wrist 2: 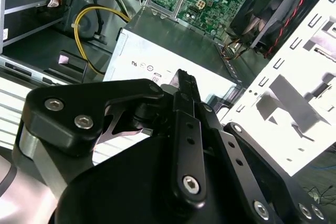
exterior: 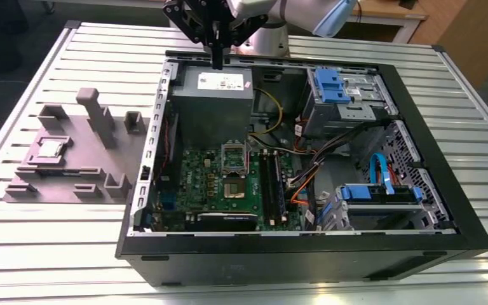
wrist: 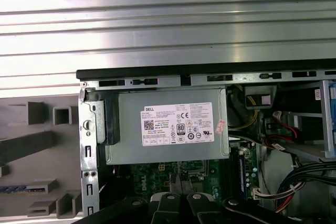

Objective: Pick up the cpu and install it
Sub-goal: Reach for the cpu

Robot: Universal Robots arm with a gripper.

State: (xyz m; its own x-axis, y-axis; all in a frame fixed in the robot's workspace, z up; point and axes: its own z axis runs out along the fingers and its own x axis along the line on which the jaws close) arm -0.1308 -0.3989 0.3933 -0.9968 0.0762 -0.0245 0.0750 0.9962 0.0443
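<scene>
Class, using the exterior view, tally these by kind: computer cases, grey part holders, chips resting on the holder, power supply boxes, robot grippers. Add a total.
Computer case: 1
Grey part holder: 1
Cpu chip on the holder: 1
Power supply box: 1
Gripper: 1
Total: 5

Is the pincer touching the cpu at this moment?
Apart. In the exterior view the pincer hangs near the power supply inside the case, while the cpu lies in the grey holder outside it, at the exterior view's left.
</scene>
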